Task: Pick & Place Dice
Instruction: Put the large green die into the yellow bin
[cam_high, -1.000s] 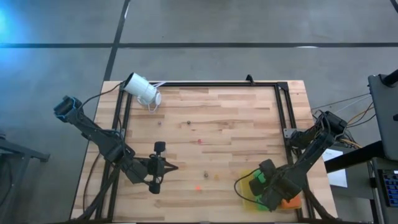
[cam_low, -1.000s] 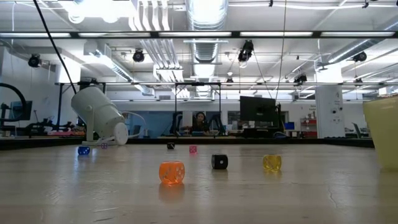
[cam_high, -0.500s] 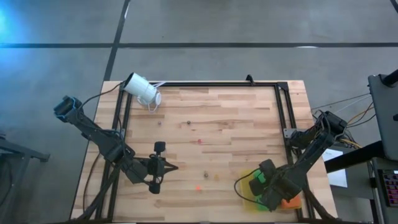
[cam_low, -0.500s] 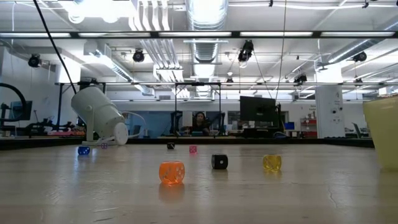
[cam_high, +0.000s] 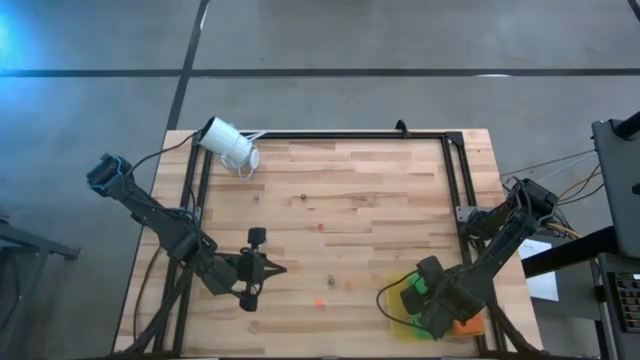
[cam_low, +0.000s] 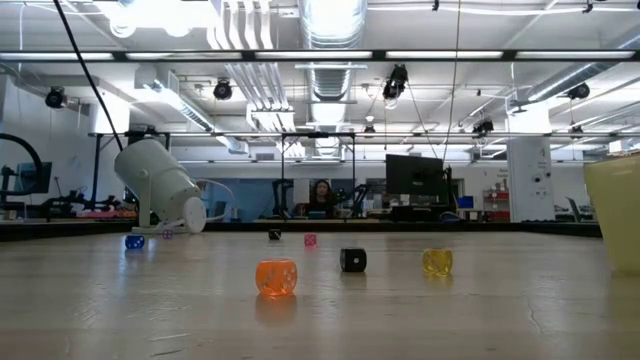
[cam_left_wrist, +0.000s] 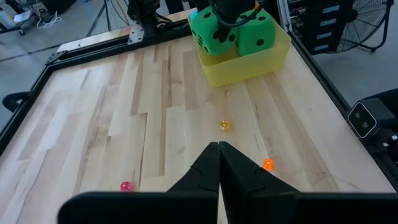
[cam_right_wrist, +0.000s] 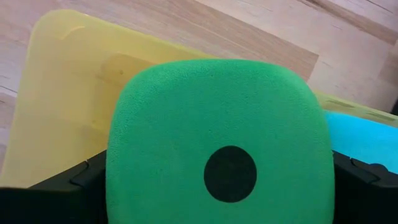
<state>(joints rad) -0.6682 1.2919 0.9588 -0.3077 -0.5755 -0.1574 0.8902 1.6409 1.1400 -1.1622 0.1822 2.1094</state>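
A yellow container (cam_high: 395, 312) stands at the table's near right and holds two bright green dice (cam_left_wrist: 211, 34) (cam_left_wrist: 256, 34) that rise above its rim. A teal die (cam_right_wrist: 364, 140) lies beside them. An orange-red die (cam_high: 466, 325) shows under the right arm at the container's edge. My right gripper (cam_high: 412, 298) points down into the container with one green die (cam_right_wrist: 217, 143) between its fingers. My left gripper (cam_high: 276, 268) hangs shut and empty above the table's near left-middle. My right gripper comes from above and has the green die's two opposite sides (cam_right_wrist: 115, 180) between its two fingers (cam_right_wrist: 62, 186). The die fills the gap, its one-pip face up. Whether the die rests on the container's floor is hidden by the die itself.
Small dice are scattered on the wood: orange (cam_low: 276, 277), black (cam_low: 352, 260), yellow (cam_low: 437, 262), pink (cam_low: 310, 240), blue (cam_low: 134, 241). A white cylinder-shaped device (cam_high: 228, 143) stands at the far left corner. A black frame (cam_high: 455, 170) runs along the table's edges.
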